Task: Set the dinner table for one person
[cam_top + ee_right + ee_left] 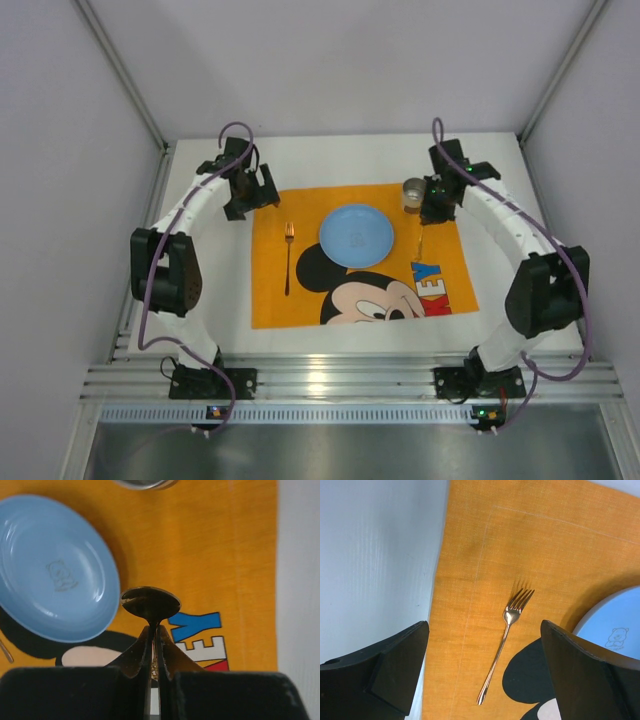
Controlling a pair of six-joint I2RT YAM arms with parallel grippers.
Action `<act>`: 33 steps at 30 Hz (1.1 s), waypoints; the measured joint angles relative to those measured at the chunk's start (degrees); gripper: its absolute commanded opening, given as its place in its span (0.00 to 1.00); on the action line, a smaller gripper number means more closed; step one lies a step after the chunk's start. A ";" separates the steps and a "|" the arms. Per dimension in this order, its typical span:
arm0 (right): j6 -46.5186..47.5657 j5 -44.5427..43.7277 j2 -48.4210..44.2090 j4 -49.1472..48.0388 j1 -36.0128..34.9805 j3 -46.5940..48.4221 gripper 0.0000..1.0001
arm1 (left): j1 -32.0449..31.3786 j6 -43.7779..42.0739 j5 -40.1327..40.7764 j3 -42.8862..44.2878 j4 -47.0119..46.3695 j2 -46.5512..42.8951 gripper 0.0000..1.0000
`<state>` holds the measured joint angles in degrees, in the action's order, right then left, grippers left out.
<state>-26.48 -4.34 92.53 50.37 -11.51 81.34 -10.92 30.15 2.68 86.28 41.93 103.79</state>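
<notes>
The white dinner table (350,155) carries an orange Mickey Mouse mat (272,300). A blue plate (356,236) lies at the mat's middle, and a fork (288,258) lies left of it, tines away from me. My right gripper (435,205) is shut on a spoon (420,245) by its neck and holds it above the mat, right of the plate. In the right wrist view the spoon's bowl (150,602) sticks out past the gripper (154,630). My left gripper (250,195) is open and empty over the mat's far left corner, with the fork (505,640) below it.
A small metal cup (413,193) stands on the mat's far right corner, right beside my right gripper. Grey walls enclose the table on three sides. A ribbed aluminium rail (340,380) runs along the near edge by the arm bases.
</notes>
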 measured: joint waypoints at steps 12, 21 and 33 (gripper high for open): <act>5.49 -0.17 14.88 -1.31 -8.46 0.33 0.00 | 0.00 0.35 2.49 -2.64 1.38 -2.34 0.98; 7.32 -2.67 17.64 -2.14 -8.46 1.27 0.56 | 0.00 0.39 4.83 -5.18 2.40 -7.17 0.99; 8.50 -4.09 4.52 -2.25 -8.46 1.51 0.78 | 0.48 -5.75 10.32 -7.13 0.70 -10.73 0.99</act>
<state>-17.98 -8.43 97.06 48.12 -19.97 82.85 -10.44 24.40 12.99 79.15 42.63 93.06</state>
